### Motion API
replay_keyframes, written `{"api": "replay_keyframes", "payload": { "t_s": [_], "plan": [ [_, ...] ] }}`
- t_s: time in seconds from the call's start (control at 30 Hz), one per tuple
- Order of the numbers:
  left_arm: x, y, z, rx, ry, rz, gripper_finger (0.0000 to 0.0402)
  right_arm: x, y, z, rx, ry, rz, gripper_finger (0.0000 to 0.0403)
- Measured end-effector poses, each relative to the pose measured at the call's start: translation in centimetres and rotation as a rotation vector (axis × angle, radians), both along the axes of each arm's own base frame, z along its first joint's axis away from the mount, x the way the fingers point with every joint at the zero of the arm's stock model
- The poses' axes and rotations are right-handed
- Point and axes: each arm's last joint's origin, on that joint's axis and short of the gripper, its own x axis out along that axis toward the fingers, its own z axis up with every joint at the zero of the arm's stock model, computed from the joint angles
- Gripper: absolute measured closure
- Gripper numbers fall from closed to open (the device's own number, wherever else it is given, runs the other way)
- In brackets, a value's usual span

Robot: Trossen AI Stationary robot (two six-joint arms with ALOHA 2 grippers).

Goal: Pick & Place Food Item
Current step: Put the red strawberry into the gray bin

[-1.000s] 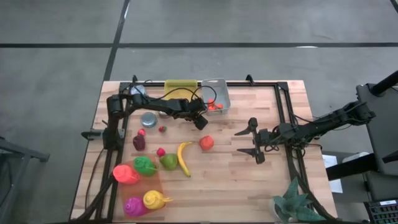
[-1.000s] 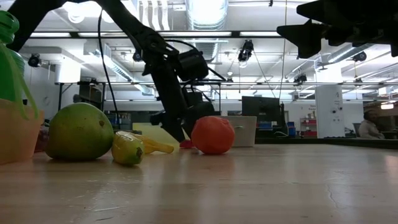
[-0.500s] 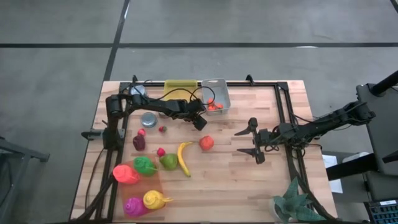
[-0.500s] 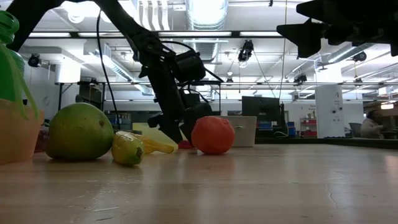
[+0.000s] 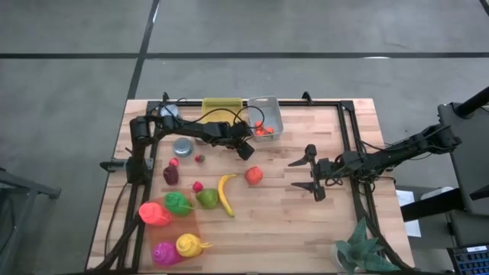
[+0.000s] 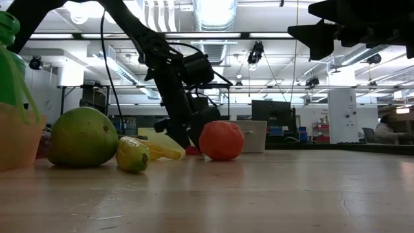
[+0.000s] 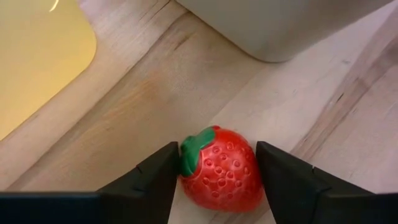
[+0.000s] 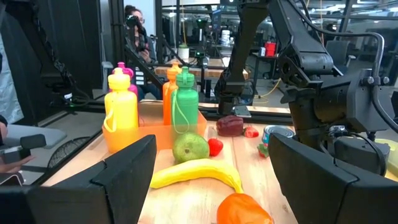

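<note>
Wooden tabletop [image 5: 275,221] below: my left pincer [image 7: 211,180] pinches a red strawberry [image 7: 222,177] beside the grey bin [image 5: 264,116]; my right pincer [image 5: 312,173] hangs wide.

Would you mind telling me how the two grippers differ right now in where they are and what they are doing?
The left gripper is low over the table near the grey bin, while the right gripper waits over bare wood at the other side. The left one has a strawberry between its fingers, pressed close on both sides; the right one stands open with nothing between. Both are dark two-finger grippers.
</note>
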Motion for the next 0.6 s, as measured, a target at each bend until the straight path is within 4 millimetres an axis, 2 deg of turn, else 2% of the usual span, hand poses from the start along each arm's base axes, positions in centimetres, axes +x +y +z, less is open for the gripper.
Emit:
{"api": "replay_keyframes", "payload": {
  "t_s": [0.17, 0.4, 0.6],
  "plan": [
    [0.04, 0.01, 0.02, 0.001, -0.003, -0.001, 0.0218, 0.0, 0.0, 0.0, 0.0, 0.0, 0.0, 0.0097],
    [0.05, 0.02, 0.09, 0.0, -0.008, -0.001, 0.022, 0.0, 0.0, 0.0, 0.0, 0.0, 0.0, 0.0097],
    [-0.15, -0.18, 0.9, -0.007, -0.019, -0.009, 0.0222, 0.0, 0.0, 0.0, 0.0, 0.0, 0.0, 0.0097]
  ]
}}
